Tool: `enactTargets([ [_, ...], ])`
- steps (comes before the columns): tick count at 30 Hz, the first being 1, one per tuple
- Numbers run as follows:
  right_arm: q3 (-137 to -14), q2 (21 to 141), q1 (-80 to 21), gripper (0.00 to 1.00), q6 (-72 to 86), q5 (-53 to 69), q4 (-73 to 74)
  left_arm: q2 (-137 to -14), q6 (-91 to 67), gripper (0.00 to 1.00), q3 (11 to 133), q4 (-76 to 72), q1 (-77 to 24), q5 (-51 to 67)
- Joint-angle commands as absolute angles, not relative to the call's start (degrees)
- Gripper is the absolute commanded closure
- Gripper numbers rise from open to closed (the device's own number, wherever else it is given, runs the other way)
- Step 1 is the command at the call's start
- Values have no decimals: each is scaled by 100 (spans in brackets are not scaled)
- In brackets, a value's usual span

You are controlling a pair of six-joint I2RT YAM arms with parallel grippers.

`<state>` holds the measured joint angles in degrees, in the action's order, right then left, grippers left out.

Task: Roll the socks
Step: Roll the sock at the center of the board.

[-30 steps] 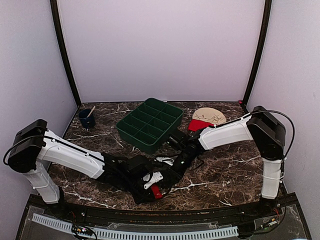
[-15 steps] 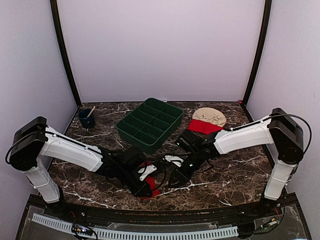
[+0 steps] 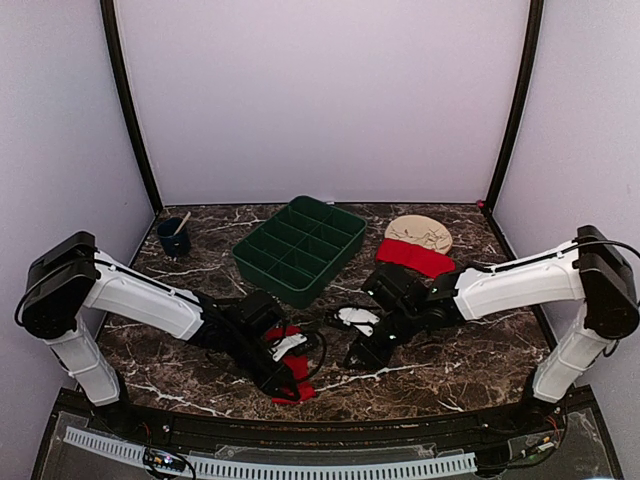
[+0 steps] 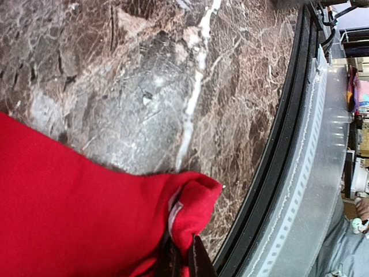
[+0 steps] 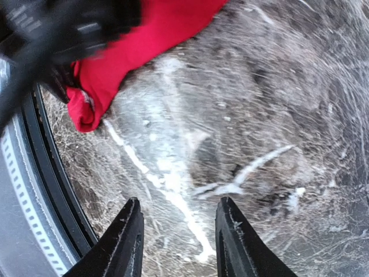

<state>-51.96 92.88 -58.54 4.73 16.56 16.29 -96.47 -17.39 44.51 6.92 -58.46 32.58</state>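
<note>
One bright red sock (image 3: 291,365) lies near the table's front edge, and my left gripper (image 3: 283,389) is shut on its end. In the left wrist view the sock (image 4: 86,213) fills the lower left, its folded tip with a white mark pinched between my fingers (image 4: 199,262). The same sock shows in the right wrist view (image 5: 132,46) at the upper left. My right gripper (image 3: 356,358) is open and empty just right of that sock, over bare marble (image 5: 179,222). A second red sock (image 3: 415,258) lies flat at the back right.
A green compartment tray (image 3: 300,246) stands at the back centre. A tan round piece (image 3: 420,233) lies behind the second sock. A dark blue cup (image 3: 174,238) with a stick stands at the back left. The black table rim (image 4: 277,167) runs close to my left gripper.
My right gripper has pulled back to the right, away from the sock. My left gripper has kept hold of the sock, which now lies more spread out on the table.
</note>
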Motion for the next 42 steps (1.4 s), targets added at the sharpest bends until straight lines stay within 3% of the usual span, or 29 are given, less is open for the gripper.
enactTargets([
  [1, -5054, 8923, -6362, 60, 293, 895, 1365, -9834, -1671, 100, 4386, 996, -5717, 3856],
  [11, -4878, 8518, -7527, 62, -96, -448, 1081, -10395, -1584, 100, 4637, 1166, -5555, 4583],
  [21, -5171, 9023, -8377, 65, -673, -983, 911, -10668, -1495, 100, 4665, 1048, -5335, 4993],
  [42, -6109, 10336, -8561, 70, -1526, -932, 1122, -11135, -918, 100, 4939, 1265, -5162, 5501],
])
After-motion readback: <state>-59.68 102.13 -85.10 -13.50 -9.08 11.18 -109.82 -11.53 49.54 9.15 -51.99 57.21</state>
